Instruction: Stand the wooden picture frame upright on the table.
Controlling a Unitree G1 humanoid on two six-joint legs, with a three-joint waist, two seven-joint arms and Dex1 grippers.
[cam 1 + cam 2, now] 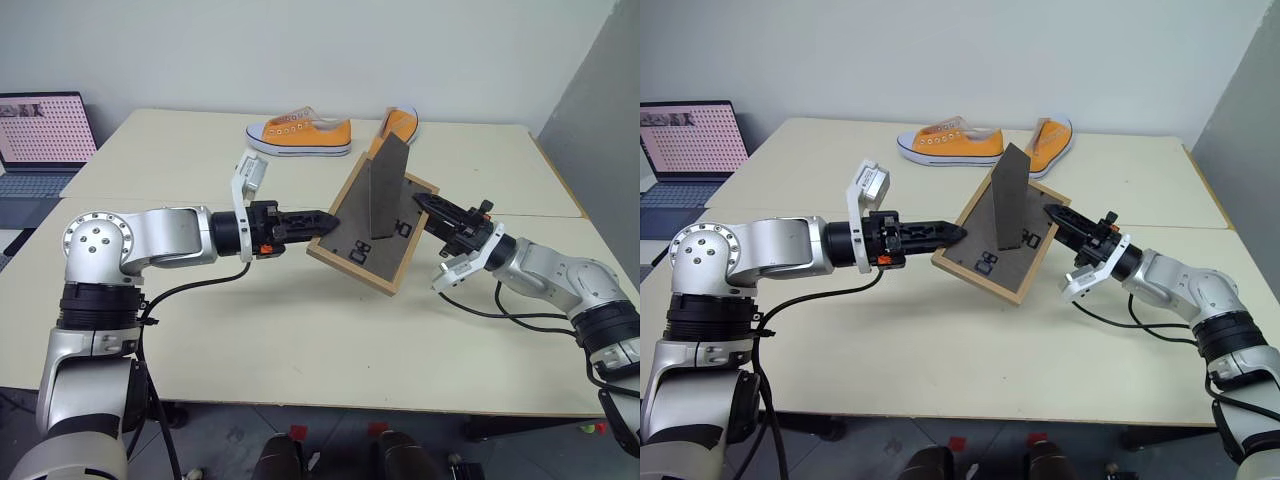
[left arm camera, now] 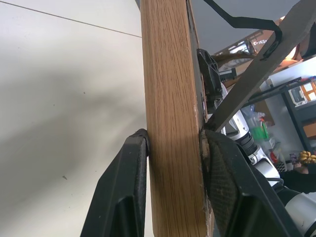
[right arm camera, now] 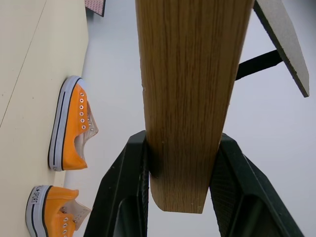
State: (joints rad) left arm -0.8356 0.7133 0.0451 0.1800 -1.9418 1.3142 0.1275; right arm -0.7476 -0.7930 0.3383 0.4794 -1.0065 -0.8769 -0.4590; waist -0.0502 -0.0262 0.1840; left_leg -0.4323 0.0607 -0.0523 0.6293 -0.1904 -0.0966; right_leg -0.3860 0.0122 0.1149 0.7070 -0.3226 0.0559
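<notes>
Frame (image 1: pixel 372 222) at pic centre, held tilted above desk (image 1: pixel 300 340), stand folded out. L gripper (image 1: pixel 325 220) & R gripper (image 1: pixel 422 203) each clamped on opposite edges. Remaining: lower, set upright, release.

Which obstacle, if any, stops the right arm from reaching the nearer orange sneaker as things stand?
Probably not free: the right gripper is shut on the wooden picture frame, which also stands between it and the sneaker.
</notes>
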